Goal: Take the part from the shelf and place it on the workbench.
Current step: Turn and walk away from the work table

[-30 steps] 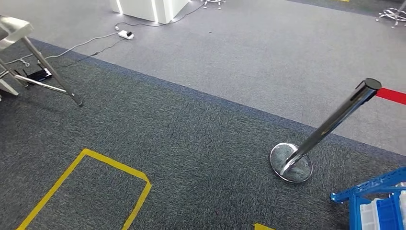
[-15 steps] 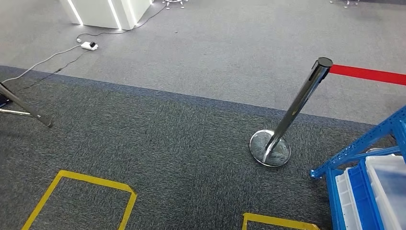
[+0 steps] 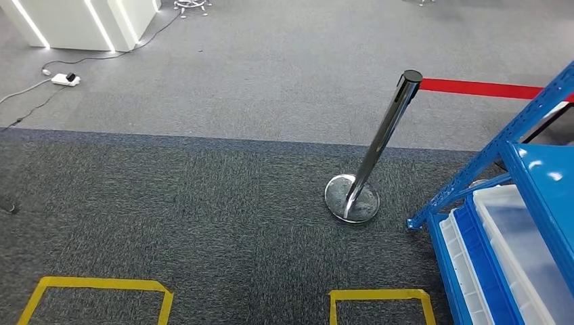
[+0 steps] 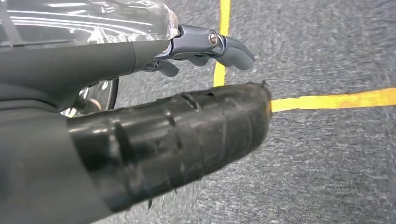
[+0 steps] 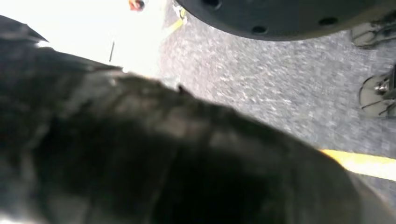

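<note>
We are looking down at the near corner of the blue steel shelf (image 3: 504,145) coming in at the right of the head view, its slanted upright and shelf board showing. On its lower level, translucent white plastic bins (image 3: 518,237) are sitting with a blue bin between them. We cannot make out the part itself among them, and we are reading no labels, brands or writing anywhere.

Just beside the shelf's corner post, a chrome barrier pole (image 3: 386,139) is standing on its round mirrored base (image 3: 352,198) on the carpet, and a red belt (image 3: 484,88) is running from its black cap off toward the shelf.

The floor is showing as dark speckled carpet (image 3: 203,203) near us, meeting a lighter grey carpet farther off. Two rectangles of yellow floor tape (image 3: 379,296) are lying at the near edge. Far off to the left, a white power strip (image 3: 65,79) with its cables is lying near a white cabinet with lit edges (image 3: 81,20).

In the left wrist view, our left hand (image 4: 196,70) is hanging above the carpet and yellow tape lines, fingers loosely spread and grasping nothing. In the right wrist view, our right hand (image 5: 163,158) is appearing as a dark blur, and we cannot tell how its fingers are lying.
</note>
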`<state>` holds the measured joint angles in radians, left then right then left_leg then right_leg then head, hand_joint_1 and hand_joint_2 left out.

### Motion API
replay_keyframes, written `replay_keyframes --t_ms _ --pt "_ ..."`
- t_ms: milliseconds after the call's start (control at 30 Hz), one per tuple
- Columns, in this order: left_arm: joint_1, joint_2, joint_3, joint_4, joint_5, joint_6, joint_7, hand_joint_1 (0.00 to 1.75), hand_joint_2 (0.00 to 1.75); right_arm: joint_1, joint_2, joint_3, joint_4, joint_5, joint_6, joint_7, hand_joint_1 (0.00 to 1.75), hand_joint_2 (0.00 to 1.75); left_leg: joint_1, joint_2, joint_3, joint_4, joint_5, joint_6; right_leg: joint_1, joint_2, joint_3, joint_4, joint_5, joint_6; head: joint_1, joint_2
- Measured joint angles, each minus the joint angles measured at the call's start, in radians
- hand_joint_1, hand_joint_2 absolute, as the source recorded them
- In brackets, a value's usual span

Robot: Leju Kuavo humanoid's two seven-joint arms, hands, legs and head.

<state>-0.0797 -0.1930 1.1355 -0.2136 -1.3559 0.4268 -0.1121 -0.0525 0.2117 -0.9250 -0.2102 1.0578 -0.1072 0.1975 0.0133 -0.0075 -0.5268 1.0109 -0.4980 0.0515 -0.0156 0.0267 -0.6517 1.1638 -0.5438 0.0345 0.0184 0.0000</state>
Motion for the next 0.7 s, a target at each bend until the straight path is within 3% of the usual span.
replay_keyframes --t_ms 67,100,133,167,233,267,300,367,400,467,533,600,633,700 --pt "0.003 0.000 0.000 0.000 0.000 0.000 0.000 0.00 0.00 -0.001 0.000 0.000 0.000 0.000 0.000 0.000 0.00 0.00 -0.006 0.030 -0.002 0.001 -0.001 0.003 0.001 -0.016 -0.055 0.121 -0.052 0.002 0.000 0.000" --pt "0.003 0.000 0.000 0.000 0.000 0.000 0.000 0.00 0.00 0.000 0.000 0.000 0.000 0.000 0.000 0.000 0.00 0.00 -0.008 0.044 -0.002 0.001 -0.002 0.004 0.001 -0.018 -0.062 0.143 -0.054 0.002 0.000 0.000" --pt "0.002 0.000 0.000 0.000 0.000 0.000 0.000 0.00 0.00 0.000 0.000 0.000 0.000 0.000 0.000 0.000 0.00 0.00 -0.011 0.057 -0.002 0.001 -0.003 0.005 0.002 -0.020 -0.051 0.128 -0.038 0.000 0.000 0.000" --pt "0.001 0.000 0.000 0.000 0.000 0.000 0.000 0.00 0.00 0.001 0.000 0.000 0.000 0.000 0.000 0.000 0.00 0.00 -0.012 0.068 0.000 0.002 -0.005 0.005 0.004 -0.027 -0.021 0.078 -0.009 -0.005 0.000 0.000" --pt "-0.001 0.000 0.000 0.000 0.000 0.000 0.000 0.00 0.00 0.001 -0.001 0.000 0.000 0.000 0.000 0.000 0.00 0.00 -0.016 0.089 0.005 0.003 -0.009 0.002 0.014 -0.068 0.057 -0.062 0.044 -0.019 0.000 0.000" --pt "-0.001 -0.001 0.000 0.000 0.000 0.000 0.000 0.00 0.00 -0.001 -0.001 0.000 0.000 0.001 0.000 0.000 0.00 0.00 -0.018 0.097 0.006 0.004 -0.012 -0.002 0.020 -0.084 0.081 -0.109 0.057 -0.026 0.000 0.000" --pt "-0.002 -0.001 0.000 0.000 0.000 0.000 0.000 0.00 0.00 -0.001 -0.001 0.001 0.000 0.001 0.000 0.000 0.00 0.00 -0.019 0.106 0.008 0.004 -0.014 -0.006 0.026 -0.094 0.093 -0.134 0.061 -0.032 0.000 0.000" --pt "-0.005 -0.003 0.000 0.000 0.000 0.000 0.000 0.00 0.00 -0.001 -0.002 0.001 0.000 0.002 0.000 0.002 0.00 0.00 -0.020 0.124 0.013 0.001 -0.015 -0.015 0.028 -0.076 0.092 -0.143 0.064 -0.040 0.000 0.000" --pt "-0.007 -0.004 0.000 0.000 -0.001 0.000 0.000 0.00 0.00 0.000 -0.001 0.001 0.000 0.002 0.001 0.004 0.00 0.00 -0.019 0.119 0.016 0.003 -0.020 -0.020 0.025 -0.066 0.096 -0.151 0.069 -0.044 0.000 0.000" --pt "-0.008 -0.004 0.000 0.000 -0.002 0.000 -0.001 0.00 0.00 -0.001 -0.001 0.002 0.000 0.003 0.001 0.006 0.00 0.00 -0.016 0.075 0.000 0.050 -0.055 -0.030 0.015 -0.046 0.104 -0.166 0.078 -0.053 -0.003 0.000" --pt "-0.006 -0.005 0.000 0.000 -0.003 0.000 -0.001 0.00 0.00 -0.003 -0.001 0.002 0.000 0.004 0.002 0.009 0.00 0.00 -0.009 0.027 -0.054 0.169 -0.118 -0.037 0.012 -0.027 0.103 -0.169 0.082 -0.057 -0.006 0.000" --pt "-0.003 -0.005 0.000 0.000 -0.003 -0.001 -0.002 0.00 0.00 -0.003 -0.001 0.002 0.000 0.005 0.003 0.011 0.00 0.00 -0.004 0.017 -0.106 0.272 -0.149 -0.043 0.011 -0.003 0.102 -0.166 0.082 -0.058 -0.006 0.000" --pt "-0.002 -0.005 0.000 0.000 -0.004 -0.001 -0.002 0.00 0.00 -0.003 -0.001 0.002 0.000 0.005 0.003 0.012 0.00 0.00 -0.002 0.016 -0.112 0.278 -0.135 -0.045 0.011 0.011 0.102 -0.163 0.082 -0.057 -0.006 0.000" --pt "-0.001 -0.005 0.000 0.000 -0.003 -0.001 -0.003 0.00 0.00 -0.002 -0.001 0.003 0.000 0.005 0.004 0.014 0.00 0.00 0.003 0.005 -0.075 0.180 -0.058 -0.047 0.008 0.039 0.101 -0.153 0.078 -0.051 -0.006 0.000"
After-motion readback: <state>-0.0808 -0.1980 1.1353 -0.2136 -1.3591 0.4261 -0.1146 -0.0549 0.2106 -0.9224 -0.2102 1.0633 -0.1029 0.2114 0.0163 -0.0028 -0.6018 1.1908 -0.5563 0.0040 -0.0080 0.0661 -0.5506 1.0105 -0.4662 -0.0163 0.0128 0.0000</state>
